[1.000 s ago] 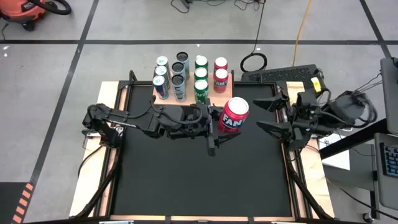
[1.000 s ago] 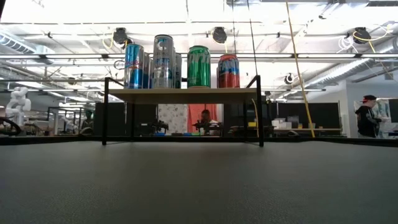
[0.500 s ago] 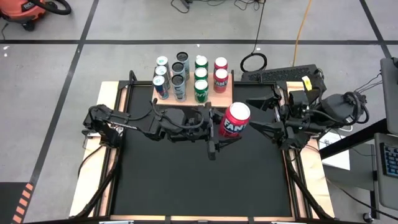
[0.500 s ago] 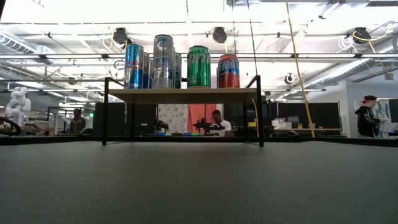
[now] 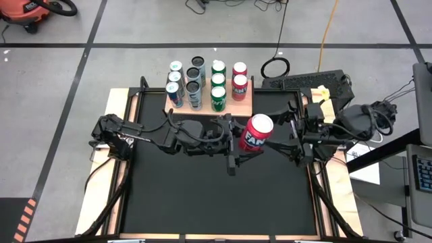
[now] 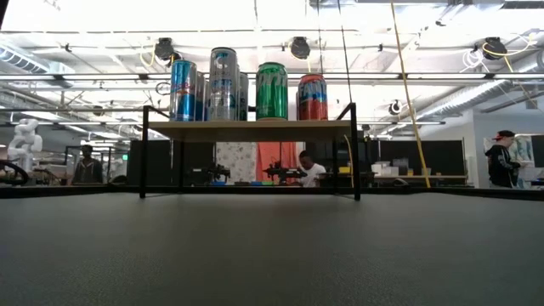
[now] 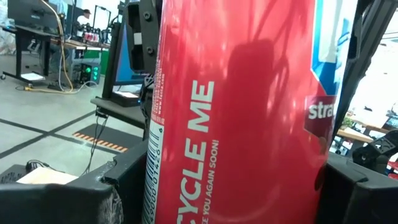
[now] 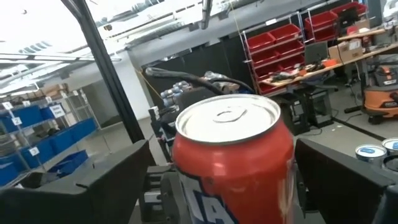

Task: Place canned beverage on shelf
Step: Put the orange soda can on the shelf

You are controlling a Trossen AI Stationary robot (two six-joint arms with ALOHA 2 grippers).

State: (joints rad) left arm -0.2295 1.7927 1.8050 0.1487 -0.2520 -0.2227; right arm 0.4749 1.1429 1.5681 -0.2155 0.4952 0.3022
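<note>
The red can (image 5: pixel 256 132) looks like thin metal with a glossy printed skin; its lid (image 8: pixel 228 118) is bare silver metal, smooth and a little shiny. The cans (image 6: pixel 240 85) on the shelf have the same glossy coat. The shelf (image 5: pixel 241 105) is a board of pale wood, matt, on thin black metal legs (image 6: pixel 354 153). The table (image 6: pixel 272 255) has a black matt top with a fine grain, and a rim (image 5: pixel 119 98) of light raw wood. The arms (image 5: pixel 182 135) look like dark matt plastic or metal. The floor (image 5: pixel 121 61) is smooth grey concrete.
</note>
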